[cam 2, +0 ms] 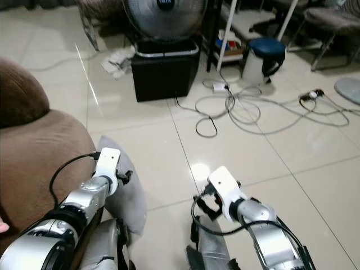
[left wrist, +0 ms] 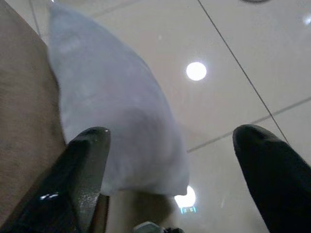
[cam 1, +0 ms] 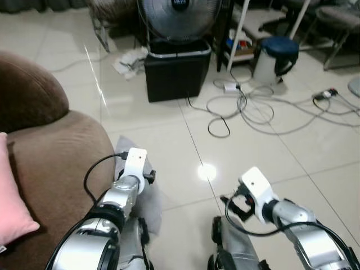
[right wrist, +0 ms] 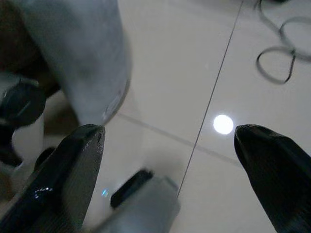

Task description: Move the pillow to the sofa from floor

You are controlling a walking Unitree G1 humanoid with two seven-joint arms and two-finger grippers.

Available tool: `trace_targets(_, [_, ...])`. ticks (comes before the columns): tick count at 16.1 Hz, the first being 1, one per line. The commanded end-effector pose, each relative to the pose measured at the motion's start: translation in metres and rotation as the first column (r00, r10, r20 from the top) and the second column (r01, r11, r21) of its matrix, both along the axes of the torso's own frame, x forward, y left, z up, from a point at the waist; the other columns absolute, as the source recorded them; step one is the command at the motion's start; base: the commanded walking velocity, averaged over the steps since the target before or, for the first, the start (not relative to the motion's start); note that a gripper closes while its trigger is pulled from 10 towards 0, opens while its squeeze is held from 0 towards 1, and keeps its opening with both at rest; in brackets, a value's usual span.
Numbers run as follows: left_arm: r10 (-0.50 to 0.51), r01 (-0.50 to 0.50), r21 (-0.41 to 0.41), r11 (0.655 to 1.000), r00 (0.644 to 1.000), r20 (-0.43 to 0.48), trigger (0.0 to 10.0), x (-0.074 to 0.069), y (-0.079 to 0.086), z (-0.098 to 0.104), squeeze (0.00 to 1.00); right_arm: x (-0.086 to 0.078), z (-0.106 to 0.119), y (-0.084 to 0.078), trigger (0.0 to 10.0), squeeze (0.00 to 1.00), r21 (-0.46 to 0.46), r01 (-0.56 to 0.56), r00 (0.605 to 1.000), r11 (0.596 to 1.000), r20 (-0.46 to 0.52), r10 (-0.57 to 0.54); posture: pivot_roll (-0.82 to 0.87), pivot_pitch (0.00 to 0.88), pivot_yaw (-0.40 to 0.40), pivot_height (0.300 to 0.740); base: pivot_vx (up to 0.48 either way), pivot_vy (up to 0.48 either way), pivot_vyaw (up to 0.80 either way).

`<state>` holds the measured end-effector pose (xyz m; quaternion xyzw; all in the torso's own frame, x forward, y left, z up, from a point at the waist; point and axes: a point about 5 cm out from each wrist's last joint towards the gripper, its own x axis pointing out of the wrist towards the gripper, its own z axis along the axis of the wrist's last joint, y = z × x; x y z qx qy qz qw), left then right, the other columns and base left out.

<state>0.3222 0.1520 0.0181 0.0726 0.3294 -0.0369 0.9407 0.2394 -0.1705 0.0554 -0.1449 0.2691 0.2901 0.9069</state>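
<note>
Against the front of the brown sofa (cam 2: 39,152), on the pale tiled floor (cam 2: 236,146), a grey pillow (cam 2: 126,194) stands on edge, leaning on the sofa's side with 1 corner pointing up. In the left wrist view the pillow (left wrist: 112,107) lies along the sofa's brown fabric (left wrist: 19,126), its lower corner resting on the tiles.

The left gripper (left wrist: 175,170) hangs above the pillow, just off the sofa's front, with its 2 black fingers (left wrist: 82,170) spread wide and nothing between them; they do not touch the pillow. The left arm (cam 2: 84,202) reaches forward beside the sofa, partly covering the pillow in the head views.

The right gripper (right wrist: 170,165) is farther from the sofa, on the other side of the pillow, over bare tile. Its 2 fingers (right wrist: 73,165) also stand wide apart and hold nothing. The pillow (right wrist: 82,58) shows beyond them in the right wrist view, apart from the fingertips. The right arm (cam 2: 247,214) bends in from the robot's right.

On the sofa seat, at the near edge, lies a pink cushion (cam 1: 11,197).

Well beyond the sofa, a black box (cam 1: 177,70) stands on the floor with a fan (cam 1: 180,17) just behind it. Loose cables (cam 1: 247,109) coil on the tiles to the right of the box, near a round blue-topped stool (cam 1: 278,56).
</note>
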Motion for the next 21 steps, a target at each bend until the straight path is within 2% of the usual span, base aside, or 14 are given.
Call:
trace_targets(1, [0.029, -0.029, 0.039, 0.999, 0.999, -0.015, 10.0, -0.002, 0.003, -0.003, 1.0, -0.006, 0.003, 0.002, 10.0, 0.0, 0.006, -0.036, 0.999, 0.999, -0.013, 0.036, -0.11, 0.185, -0.025, 0.594, 0.0, 0.0, 0.0])
trace_targets(5, [0.103, -0.104, 0.104, 0.989, 0.995, 0.01, 10.0, -0.001, 0.014, -0.003, 1.0, -0.019, 0.01, 0.016, 10.0, 0.0, 0.058, -0.156, 0.987, 0.986, -0.039, 0.159, -0.13, 0.221, -0.035, 0.594, 0.0, 0.0, 0.0])
trace_targets(8, [0.169, -0.174, 0.143, 0.974, 0.984, 0.047, 10.0, -0.002, 0.025, -0.002, 1.0, -0.017, 0.02, 0.019, 10.0, 0.0, 0.065, -0.191, 0.981, 0.979, -0.004, 0.192, -0.16, 0.222, -0.042, 0.594, 0.0, 0.0, 0.0])
trace_targets(9, [0.164, -0.171, 0.161, 0.972, 0.985, 0.056, 10.0, -0.002, 0.026, -0.002, 1.0, -0.016, 0.022, 0.02, 10.0, 0.0, 0.064, -0.201, 0.979, 0.977, -0.005, 0.202, -0.17, 0.219, -0.048, 0.594, 0.0, 0.0, 0.0])
trace_targets(12, [0.175, -0.177, 0.188, 0.966, 0.984, 0.027, 10.0, -0.009, 0.03, -0.009, 1.0, -0.012, 0.017, 0.021, 10.0, 0.0, 0.046, -0.233, 0.972, 0.971, -0.022, 0.234, -0.19, 0.223, -0.064, 0.594, 0.0, 0.0, 0.0])
trace_targets(14, [0.179, -0.175, 0.161, 0.971, 0.984, -0.01, 10.0, -0.016, 0.027, -0.017, 1.0, -0.013, 0.008, 0.022, 10.0, 0.0, 0.046, -0.234, 0.971, 0.971, -0.036, 0.235, -0.2, 0.218, -0.063, 0.594, 0.0, 0.0, 0.0])
trace_targets(16, [0.203, -0.198, 0.118, 0.973, 0.979, -0.029, 10.0, -0.02, 0.026, -0.021, 0.3, -0.015, -0.002, 0.021, 10.0, 0.0, 0.039, -0.225, 0.973, 0.974, -0.043, 0.227, -0.2, 0.222, -0.054, 0.594, 0.0, 0.0, 0.0])
trace_targets(17, [0.209, -0.204, 0.123, 0.971, 0.978, -0.028, 10.0, -0.02, 0.028, -0.022, 0.22, -0.014, -0.006, 0.017, 10.0, 0.0, 0.033, -0.22, 0.974, 0.975, -0.04, 0.222, -0.2, 0.225, -0.052, 0.594, 0.0, 0.0, 0.0])
trace_targets(18, [0.224, -0.219, 0.12, 0.968, 0.974, -0.029, 10.0, -0.021, 0.031, -0.022, 0.05, -0.014, -0.009, 0.014, 10.0, 0.0, 0.029, -0.216, 0.975, 0.976, -0.04, 0.217, -0.21, 0.229, -0.05, 0.594, 0.0, 0.0, 0.0])
trace_targets(19, [0.242, -0.238, 0.111, 0.965, 0.97, -0.027, 9.5, -0.021, 0.033, -0.022, 0.0, -0.013, -0.012, 0.01, 10.0, 0.0, 0.026, -0.211, 0.976, 0.977, -0.043, 0.212, -0.21, 0.233, -0.05, 0.594, 0.0, 0.0, 0.0])
trace_targets(20, [0.255, -0.251, 0.101, 0.963, 0.967, -0.025, 7.6, -0.021, 0.035, -0.021, 0.0, -0.011, -0.018, 0.004, 10.0, 0.0, 0.018, -0.207, 0.977, 0.978, -0.043, 0.207, -0.2, 0.24, -0.051, 0.594, 0.0, 0.0, 0.0])
trace_targets(21, [0.267, -0.265, 0.096, 0.96, 0.964, -0.015, 6.9, -0.021, 0.036, -0.021, 0.0, -0.01, -0.022, 0.0, 10.0, 0.0, 0.012, -0.205, 0.978, 0.979, -0.04, 0.205, -0.21, 0.246, -0.05, 0.594, 0.0, 0.0, 0.0])
